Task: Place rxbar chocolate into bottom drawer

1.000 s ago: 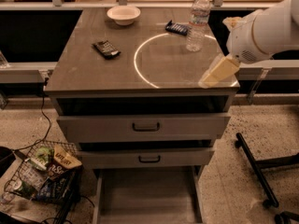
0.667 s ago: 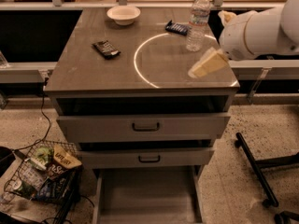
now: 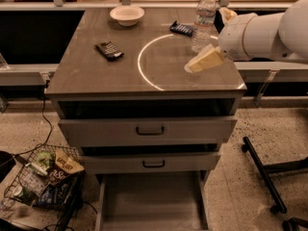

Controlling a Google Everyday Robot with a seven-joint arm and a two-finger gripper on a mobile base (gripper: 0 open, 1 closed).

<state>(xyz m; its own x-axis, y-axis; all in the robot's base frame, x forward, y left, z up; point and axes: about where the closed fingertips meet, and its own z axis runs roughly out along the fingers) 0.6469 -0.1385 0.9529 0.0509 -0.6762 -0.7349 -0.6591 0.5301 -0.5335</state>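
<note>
The rxbar chocolate (image 3: pixel 109 50), a flat black-wrapped bar, lies on the cabinet top at the left. The bottom drawer (image 3: pixel 152 199) is pulled out at floor level, a shallow grey tray with nothing in it. My gripper (image 3: pixel 203 61) reaches in from the right on a white arm, above the right part of the cabinet top, over the white circle's right side and far from the bar. It holds nothing that I can see.
A dark blue wrapped bar (image 3: pixel 182 29), a water bottle (image 3: pixel 204 19) and a white bowl (image 3: pixel 126 14) stand at the back of the top. A wire basket of snacks (image 3: pixel 42 178) sits on the floor at left. A black chair base (image 3: pixel 264 173) lies at right.
My gripper has moved left, from the cabinet's right edge in over its top, towards the white circle.
</note>
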